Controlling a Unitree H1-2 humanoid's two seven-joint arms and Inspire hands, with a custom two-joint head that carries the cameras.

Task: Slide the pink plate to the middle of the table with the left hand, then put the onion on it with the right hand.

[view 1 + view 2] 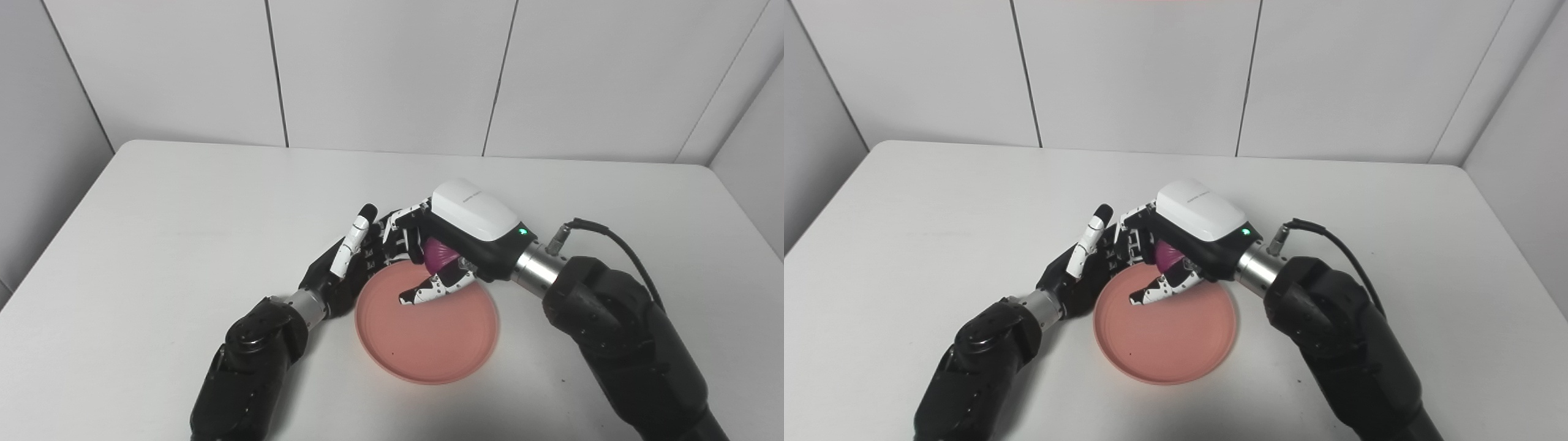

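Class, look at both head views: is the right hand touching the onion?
Touching. In the left eye view the right hand has its fingers wrapped around the purple onion, above the far rim of the pink plate.

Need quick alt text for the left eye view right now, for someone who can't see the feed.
The right hand holds a purple onion over the far edge of a pink plate near the middle of a white table. The left hand rests at the plate's left rim, fingers extended.
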